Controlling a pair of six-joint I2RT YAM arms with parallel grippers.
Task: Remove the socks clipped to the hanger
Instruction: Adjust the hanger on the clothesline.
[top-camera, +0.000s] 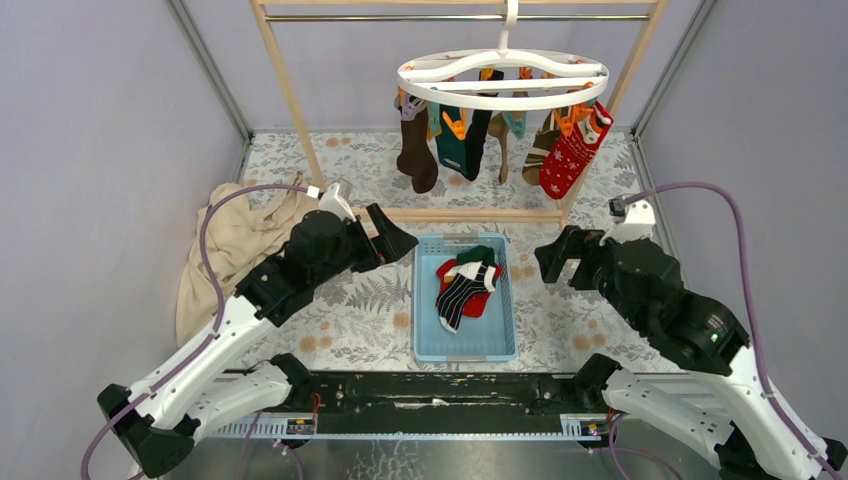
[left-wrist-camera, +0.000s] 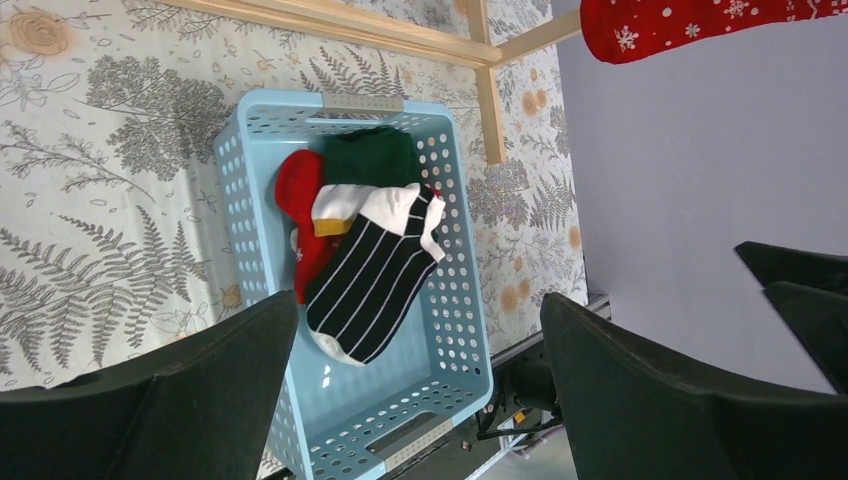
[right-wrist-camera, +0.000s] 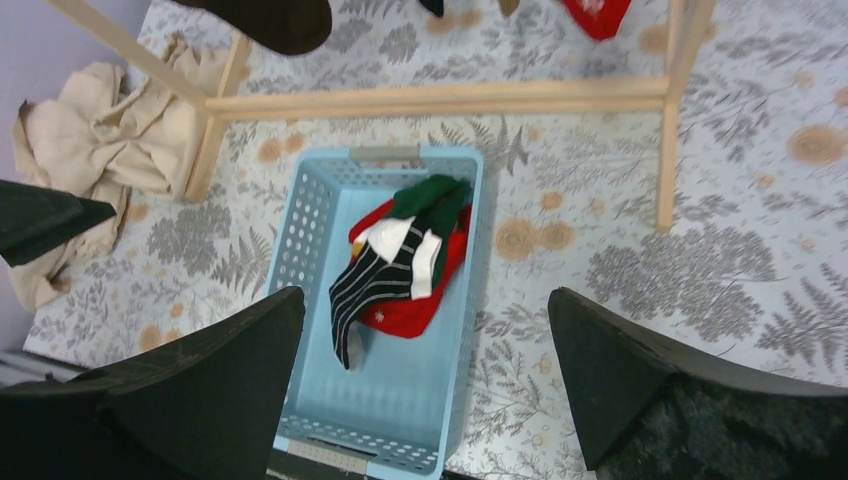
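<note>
Evidently this is a pause between picks. To the outer side of the left hand (top-camera: 392, 243) a beige cloth (top-camera: 235, 245) lies heaped on the table (top-camera: 375, 320), and the hand itself hovers well above it with its jaws spread wide and nothing between them. Just inboard of it, between the two hands, sits a light blue basket (top-camera: 420, 300) holding three socks in a loose pile: a striped sock (top-camera: 460, 298) on top, a red sock (top-camera: 446, 272) under it and a green sock (top-camera: 480, 254) at the end farthest from the hands. On the basket's other side the right hand (top-camera: 552, 265) hangs at much the same height, likewise fully open and empty. Beyond and above both hands, nearer the right one, the hanger (top-camera: 500, 101) hooks onto the top bar of the wooden rack (top-camera: 285, 90). Several socks dangle from its orange and teal clips (top-camera: 455, 125): a brown sock (top-camera: 418, 160) toward the left hand's side, a teal sock (top-camera: 460, 150) next, and a red patterned sock (top-camera: 570, 160) toward the right hand's side. The task looks partly done. The next move, I judge, is for one hand to rise and reach forward, close on a hanging sock below its clip, and pull down until the clip lets go; the ring may swing under that pull.
</note>
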